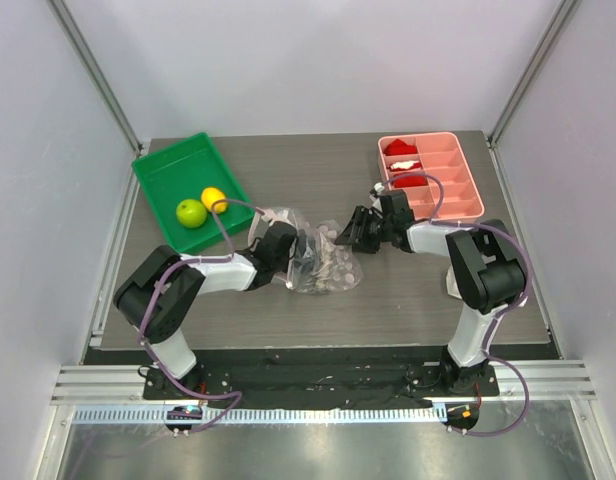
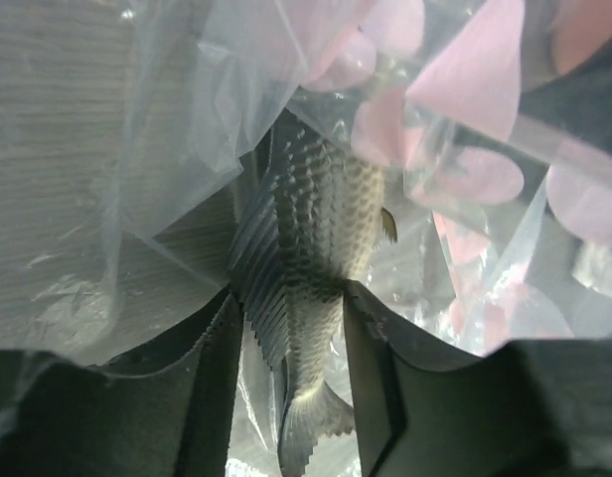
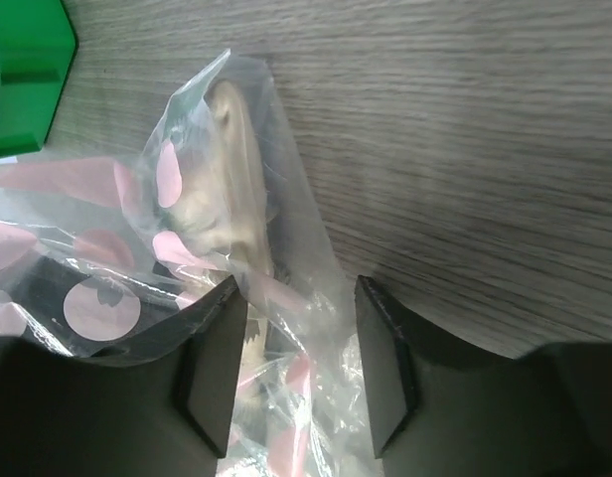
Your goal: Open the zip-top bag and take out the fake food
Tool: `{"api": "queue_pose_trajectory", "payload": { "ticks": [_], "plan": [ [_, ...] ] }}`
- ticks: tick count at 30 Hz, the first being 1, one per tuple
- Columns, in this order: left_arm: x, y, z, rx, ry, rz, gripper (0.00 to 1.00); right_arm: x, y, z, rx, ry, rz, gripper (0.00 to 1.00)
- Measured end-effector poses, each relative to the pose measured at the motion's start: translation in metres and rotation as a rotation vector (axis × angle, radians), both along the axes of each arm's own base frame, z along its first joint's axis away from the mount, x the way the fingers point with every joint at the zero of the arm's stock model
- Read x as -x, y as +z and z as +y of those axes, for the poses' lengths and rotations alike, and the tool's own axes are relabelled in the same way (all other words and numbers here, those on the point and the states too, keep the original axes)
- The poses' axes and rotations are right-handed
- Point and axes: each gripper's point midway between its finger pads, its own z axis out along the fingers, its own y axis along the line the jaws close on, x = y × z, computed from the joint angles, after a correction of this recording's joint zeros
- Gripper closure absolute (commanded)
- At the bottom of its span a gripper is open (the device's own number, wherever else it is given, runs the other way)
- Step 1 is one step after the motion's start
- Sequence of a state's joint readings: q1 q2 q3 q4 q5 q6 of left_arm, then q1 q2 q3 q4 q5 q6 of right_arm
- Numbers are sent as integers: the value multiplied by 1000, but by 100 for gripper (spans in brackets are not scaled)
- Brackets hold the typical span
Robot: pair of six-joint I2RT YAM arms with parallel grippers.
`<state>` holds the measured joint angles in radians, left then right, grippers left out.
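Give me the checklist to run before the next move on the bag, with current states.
1. Left gripper straddles the toy fish in the zip-top bag: ok.
2. Left grip closed on fish: cannot tell.
3. Right gripper open, fingers flanking bag film: ok.
4. Bag mouth unzipped: cannot tell.
5. Fish out of bag: not ok.
6. Green tray has room beside lime fruit and yellow fruit: ok.

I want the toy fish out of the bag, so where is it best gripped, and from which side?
On the toy fish, probably the narrow part just ahead of the tail, from the tail end: it lies lengthwise inside the zip-top bag, tail nearest the left tool, that part between its fingers.
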<state>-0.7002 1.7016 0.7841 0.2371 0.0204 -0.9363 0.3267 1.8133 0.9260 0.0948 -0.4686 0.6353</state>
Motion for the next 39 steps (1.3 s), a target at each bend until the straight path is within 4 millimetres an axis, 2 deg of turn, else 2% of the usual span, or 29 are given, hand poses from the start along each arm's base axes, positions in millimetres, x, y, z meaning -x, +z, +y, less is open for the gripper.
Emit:
{"api": "queue_pose_trajectory", "payload": {
  "ticks": [2, 5, 9, 13, 17, 25, 27, 28, 29, 31, 33, 36, 39],
  "plan": [
    [-2, -1, 3, -15, 15, -7, 55, 2, -2, 5, -11, 9, 8, 59],
    [-5, -2, 6, -28, 34, -16, 62, 1, -1, 11, -26, 21, 11, 66],
    [-8, -1, 7, -33, 45, -29, 74, 1, -3, 16, -33, 31, 11, 69],
    [-11, 2, 7, -24, 51, -44, 78, 2, -4, 18, -35, 38, 13, 70],
    [-13, 6, 6, -10, 55, -65, 80, 2, -5, 20, -40, 45, 9, 71],
    [-15, 10, 3, 13, 55, -84, 74, 4, -6, 25, -44, 60, 9, 77],
    [-16, 11, 2, 19, 55, -88, 76, 5, -6, 26, -44, 64, 8, 78],
    [-16, 10, 1, 19, 55, -89, 84, 6, -6, 28, -44, 66, 8, 77],
    [-17, 9, 1, 20, 56, -89, 88, 6, -6, 28, -44, 68, 7, 77],
    [-17, 6, 1, 17, 59, -85, 100, 6, -6, 29, -44, 68, 6, 62],
    [-18, 5, 2, 10, 62, -85, 100, 6, -8, 28, -34, 60, 11, 49],
    [-20, 6, 2, 1, 68, -87, 100, 6, -4, 24, -25, 54, 5, 36],
    [-21, 9, 3, -1, 73, -93, 100, 18, 2, 6, 38, 27, -2, 30]
  ]
}}
